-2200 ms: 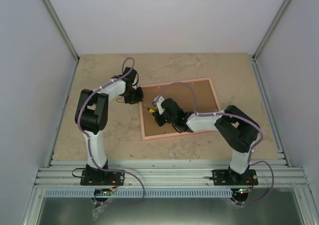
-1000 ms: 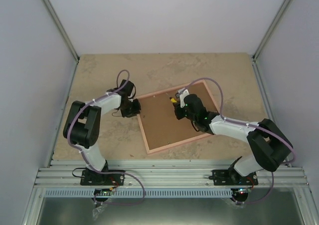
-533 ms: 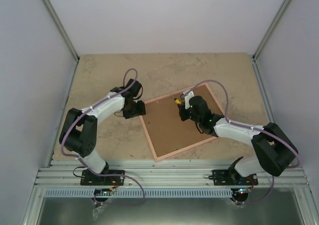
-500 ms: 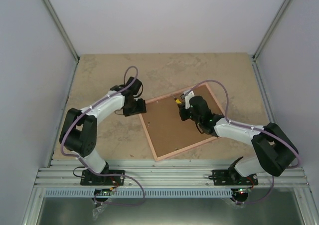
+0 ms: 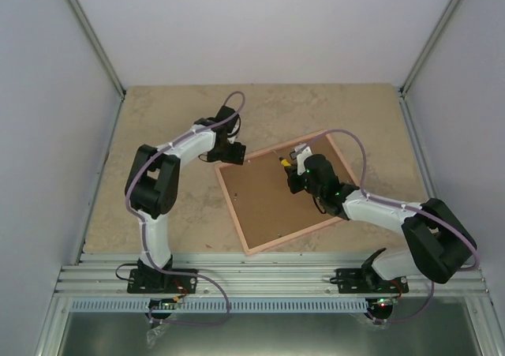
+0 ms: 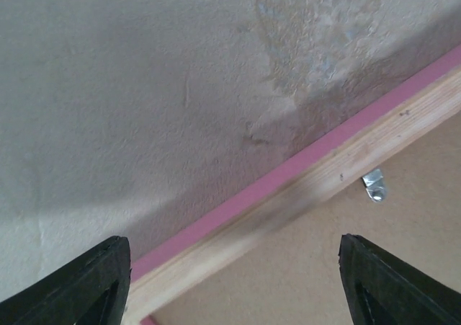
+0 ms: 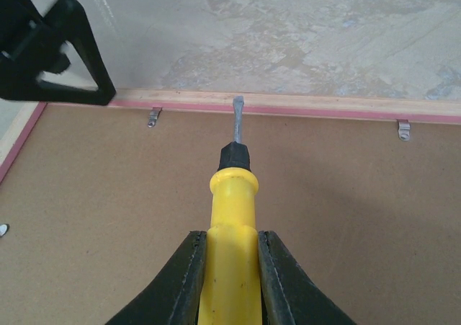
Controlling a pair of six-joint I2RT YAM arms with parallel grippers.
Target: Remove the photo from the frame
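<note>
The frame (image 5: pixel 264 214) lies face down on the desk (image 5: pixel 158 119) with its brown backing board up, so the photo is hidden beneath that board and cannot be seen. The right hand (image 7: pixel 229 238) is clamped on a yellow-handled screwdriver (image 7: pixel 232 188), whose blade points at the far wooden rail between 2 small metal tabs (image 7: pixel 154 116), touching neither. The left hand (image 6: pixel 230 274) hangs over the far rail near the frame's left corner with its fingers spread wide and nothing between them. The main risk seems to be that nothing pins the frame: a sideways push on a tab could slide or turn it on the smooth desk instead of bending the tab. The blade sits off both tabs, so a misjudged sweep may gouge the rail or skid across the board. If the tip digs under the board's edge, it could crease or scratch the print below. The open left hand could also catch the rail as it descends.
</note>
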